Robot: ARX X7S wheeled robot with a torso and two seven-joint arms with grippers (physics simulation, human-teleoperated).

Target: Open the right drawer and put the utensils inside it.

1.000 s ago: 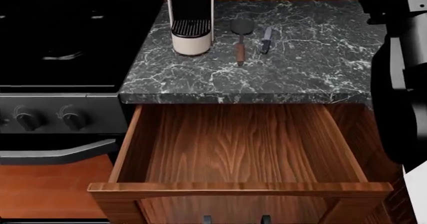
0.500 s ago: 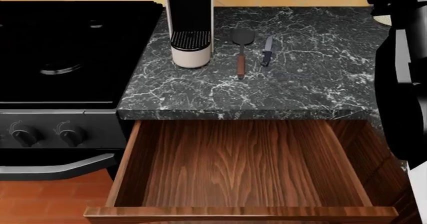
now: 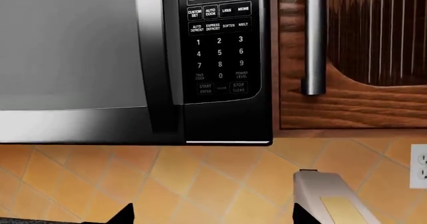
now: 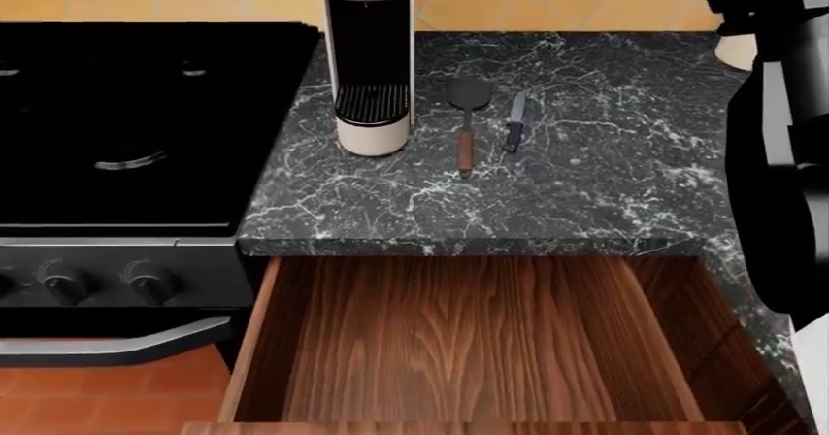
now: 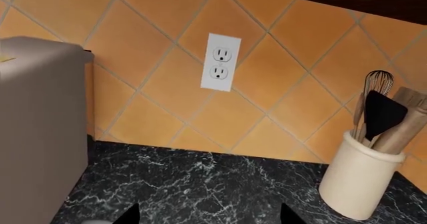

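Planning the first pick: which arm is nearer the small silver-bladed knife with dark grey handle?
Right, likely: the right arm is over the counter beside the knife; the left gripper faces the microwave, outside the head view.

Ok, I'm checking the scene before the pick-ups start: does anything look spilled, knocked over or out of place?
Nothing stands out. The right drawer is open and bare inside. The spatula and knife lie flat, side by side but apart, on the countertop beside the upright coffee machine.
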